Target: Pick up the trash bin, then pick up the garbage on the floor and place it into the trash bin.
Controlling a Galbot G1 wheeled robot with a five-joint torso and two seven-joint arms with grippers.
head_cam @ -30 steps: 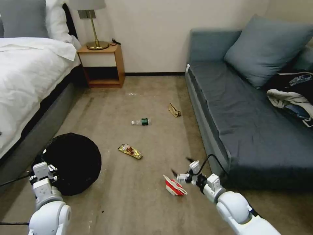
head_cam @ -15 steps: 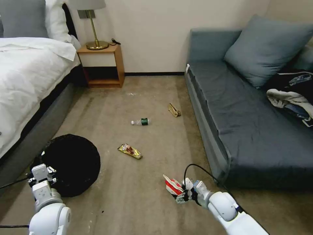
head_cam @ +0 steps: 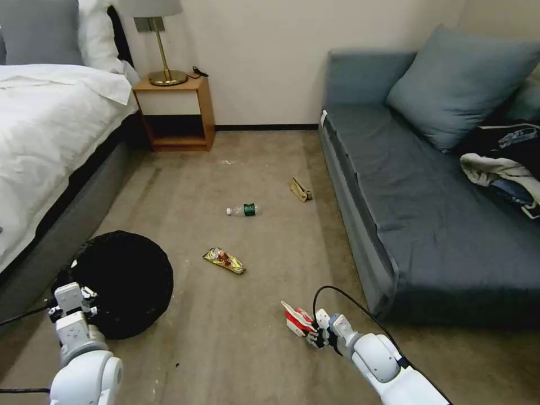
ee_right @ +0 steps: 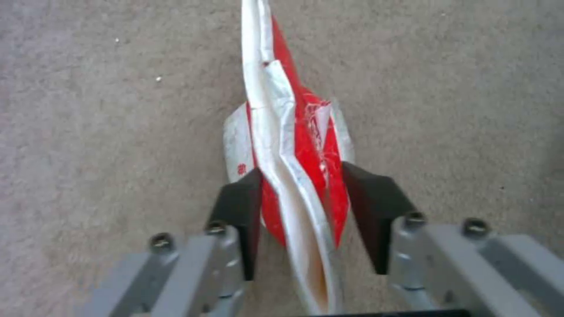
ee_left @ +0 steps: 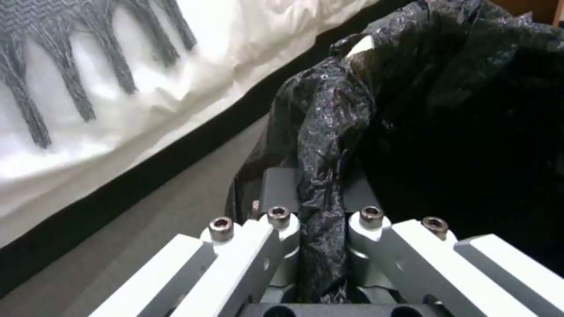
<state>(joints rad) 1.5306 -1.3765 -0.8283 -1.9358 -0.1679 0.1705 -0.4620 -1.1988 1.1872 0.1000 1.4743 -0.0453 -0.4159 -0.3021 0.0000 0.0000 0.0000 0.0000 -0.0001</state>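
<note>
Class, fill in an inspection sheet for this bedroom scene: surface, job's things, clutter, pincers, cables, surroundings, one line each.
Surface: beige carpet, marked with faint streaks.
Job's things: trash bin with black bag, held up off the floor beside the bed; red-and-white packet, gold wrapper, bottle and brown paper scrap lie apart on the carpet.
Clutter: clothes heaped on the sofa.
Pincers: left pincer shut on the bin's bag edge; right pincer straddles the packet, pads at its sides.
Cables: black cable loops over the right arm.
Surroundings: bed, bedside table with lamp, sofa.
</note>
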